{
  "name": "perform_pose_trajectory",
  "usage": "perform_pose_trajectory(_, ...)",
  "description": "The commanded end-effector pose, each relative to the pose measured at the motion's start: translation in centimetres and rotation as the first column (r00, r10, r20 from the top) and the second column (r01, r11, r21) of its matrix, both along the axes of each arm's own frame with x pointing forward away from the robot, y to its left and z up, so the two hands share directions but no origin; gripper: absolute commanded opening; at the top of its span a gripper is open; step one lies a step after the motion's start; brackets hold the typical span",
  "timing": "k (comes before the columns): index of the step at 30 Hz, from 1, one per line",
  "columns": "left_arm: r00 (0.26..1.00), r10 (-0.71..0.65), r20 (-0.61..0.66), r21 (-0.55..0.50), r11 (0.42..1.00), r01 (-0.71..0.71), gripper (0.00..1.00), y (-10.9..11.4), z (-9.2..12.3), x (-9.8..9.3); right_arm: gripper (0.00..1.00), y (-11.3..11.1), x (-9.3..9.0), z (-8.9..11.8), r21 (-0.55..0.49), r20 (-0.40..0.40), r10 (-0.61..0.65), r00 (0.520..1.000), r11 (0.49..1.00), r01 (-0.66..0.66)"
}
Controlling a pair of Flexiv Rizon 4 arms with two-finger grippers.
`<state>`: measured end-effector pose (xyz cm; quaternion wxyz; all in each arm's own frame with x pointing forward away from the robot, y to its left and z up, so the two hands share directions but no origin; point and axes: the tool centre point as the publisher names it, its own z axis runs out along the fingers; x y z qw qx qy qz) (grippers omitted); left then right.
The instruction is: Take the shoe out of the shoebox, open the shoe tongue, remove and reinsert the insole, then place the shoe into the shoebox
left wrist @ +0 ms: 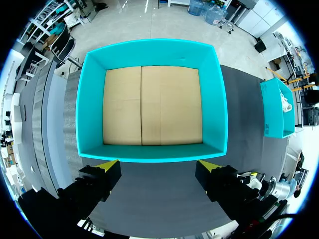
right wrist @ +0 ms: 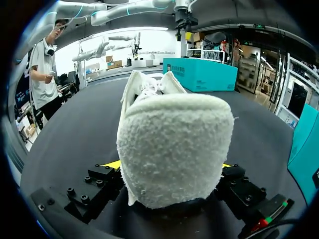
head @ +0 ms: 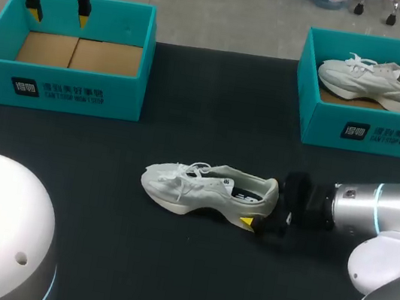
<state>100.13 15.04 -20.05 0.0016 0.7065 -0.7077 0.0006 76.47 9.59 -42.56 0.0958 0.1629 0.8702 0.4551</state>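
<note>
1. Shoe (head: 209, 191) lies mid-surface (head: 166, 266), toe toward 9 o'clock, heel toward 3 o'clock.
2. Right gripper (head: 262, 212) is closed on the heel alone. Risk: with so rearward a hold, the toe may sag or twist on lifting.
3. Left gripper (head: 58, 18) hangs wide open and empty over the 10 o'clock shoebox (head: 57, 89).

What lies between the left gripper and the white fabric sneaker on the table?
Head view: the front wall of the empty teal cardboard shoebox under the left gripper, then bare black table before the white sneaker.
</note>
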Motion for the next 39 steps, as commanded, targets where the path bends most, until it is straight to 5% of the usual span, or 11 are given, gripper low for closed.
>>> perform_pose_trajectory(1, 1.000, 0.001, 0.000, 0.001, 1.000, -0.001, 1.00, 0.0, 0.0, 0.0, 0.00, 0.3, 0.0, -0.1, -0.009, -0.007, 0.008, 1.000, 1.000, -0.008)
perform_pose_trajectory(22, 1.000, 0.001, 0.000, 0.001, 1.000, -0.001, 1.00, 0.0, 0.0, 0.0, 0.00, -2.0, 0.9, 0.9, -0.002, -0.040, 0.224, 0.974, 0.974, -0.225)
perform_pose_trajectory(39, 1.000, 0.001, 0.000, 0.001, 1.000, -0.001, 1.00, 0.0, 0.0, 0.0, 0.00, -2.5, 0.9, -1.0, -0.006, -0.058, 0.202, 0.978, 0.979, -0.203)
